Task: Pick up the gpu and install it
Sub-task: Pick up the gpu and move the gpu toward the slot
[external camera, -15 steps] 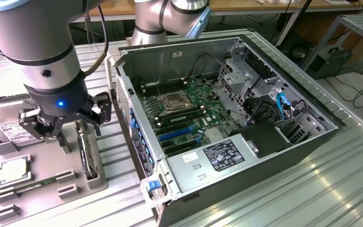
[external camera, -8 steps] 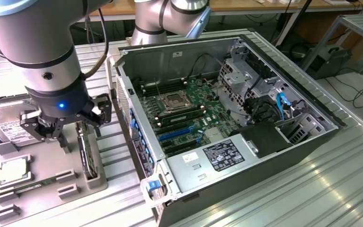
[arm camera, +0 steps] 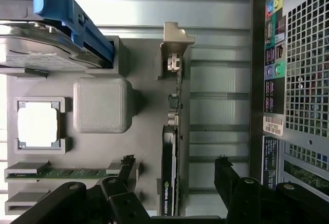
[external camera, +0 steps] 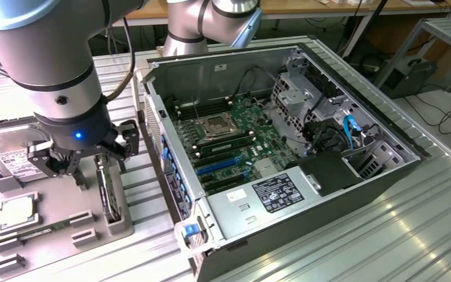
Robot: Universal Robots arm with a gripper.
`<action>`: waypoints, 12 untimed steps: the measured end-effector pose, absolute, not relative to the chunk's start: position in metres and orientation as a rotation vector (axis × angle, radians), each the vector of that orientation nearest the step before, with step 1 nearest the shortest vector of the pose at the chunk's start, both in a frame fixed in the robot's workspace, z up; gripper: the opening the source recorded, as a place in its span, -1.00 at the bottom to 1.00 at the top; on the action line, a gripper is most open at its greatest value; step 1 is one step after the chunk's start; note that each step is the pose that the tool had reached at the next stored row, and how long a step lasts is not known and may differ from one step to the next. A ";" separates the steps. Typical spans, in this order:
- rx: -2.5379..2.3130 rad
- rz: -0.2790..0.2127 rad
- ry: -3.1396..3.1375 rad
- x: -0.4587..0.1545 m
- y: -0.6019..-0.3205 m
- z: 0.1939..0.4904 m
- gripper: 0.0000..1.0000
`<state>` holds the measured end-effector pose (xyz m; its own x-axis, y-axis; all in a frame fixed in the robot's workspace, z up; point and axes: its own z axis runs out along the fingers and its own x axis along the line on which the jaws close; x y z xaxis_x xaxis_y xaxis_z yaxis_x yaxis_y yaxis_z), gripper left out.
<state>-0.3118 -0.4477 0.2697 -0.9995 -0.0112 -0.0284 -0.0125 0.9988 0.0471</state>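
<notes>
gripper (external camera: 88, 167) (arm camera: 175, 163): hung low over the tray side nearest the computer case, jaws spread wide apart, clamped on nothing.
fingers (arm camera: 126, 168): stood one on each side of the gpu, clear of it on both sides, no contact seen.
gpu (external camera: 110, 197) (arm camera: 170, 142): stood on edge in a slot along the tray side, seen edge-on in the wrist view, silver bracket at one end, black shroud at the other, between the open fingers.
tray (external camera: 73, 202) (arm camera: 149, 126): grey, rested on the ribbed metal table (external camera: 366, 235), to the exterior view's left of the case.
hard drive (external camera: 10, 158) (arm camera: 46, 54): lay in its tray pocket, blue bracket (arm camera: 72, 18) attached, well apart from the gpu.
processor (external camera: 18, 214) (arm camera: 37, 124): sat in a square pocket.
memory stick (external camera: 37, 233) (arm camera: 67, 172): sat in a narrow slot beside the processor.
computer case (external camera: 209, 67) (arm camera: 303, 80): lay on its side, panel off, motherboard (external camera: 234, 141) exposed.
</notes>
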 end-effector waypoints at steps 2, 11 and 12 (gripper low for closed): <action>-0.018 0.074 3.113 -0.312 -0.448 0.269 0.44; -0.018 0.074 3.113 -0.312 -0.448 0.262 0.44; -0.018 0.074 3.113 -0.312 -0.448 0.261 0.44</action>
